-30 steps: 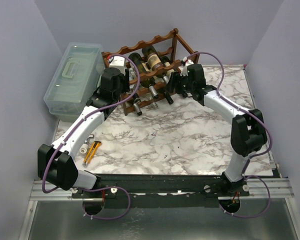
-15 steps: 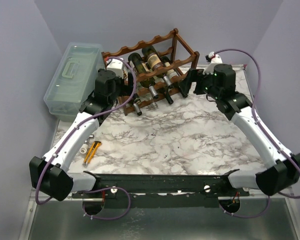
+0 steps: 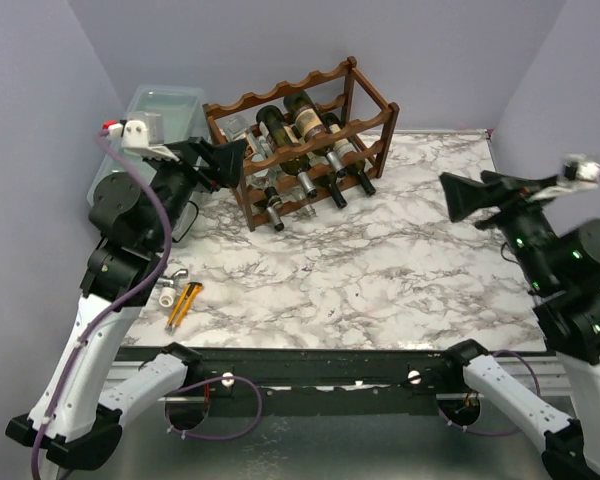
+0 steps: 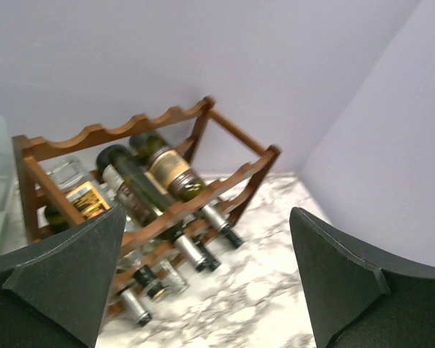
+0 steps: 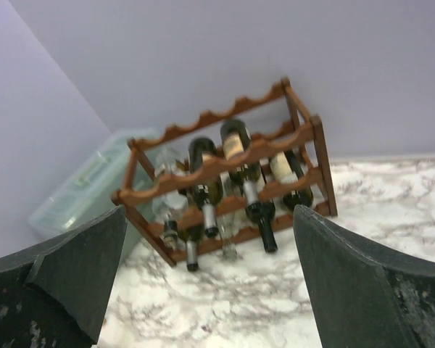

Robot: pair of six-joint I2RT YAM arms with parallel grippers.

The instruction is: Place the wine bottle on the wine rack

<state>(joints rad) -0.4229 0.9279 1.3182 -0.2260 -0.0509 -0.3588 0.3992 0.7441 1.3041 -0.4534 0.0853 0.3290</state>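
I am hanging my left gripper point(image 3: 223, 160) high above the table, well back from the wine rack point(image 3: 298, 150), jaws spread wide and gripping nothing. My right gripper point(image 3: 467, 196) is hovering above the right side of the marble table point(image 3: 380, 270), well apart from the rack, equally wide and empty.

The rack is standing at the table's far edge, toward the far-left corner. Every bottle I am seeing is lying in its scalloped rails, necks pointing toward the near edge, and the labelled wine bottle point(image 3: 308, 123) is resting high in the rack. No bottle is lying loose on the table, so I am judging the placing done.

I am expecting such a bottle to be heavy, rigid, smooth glass: slippery, breakable and ready to roll. I am reckoning the best hold is around the straight body near the label, close to its balance, with the thin neck only steadied.
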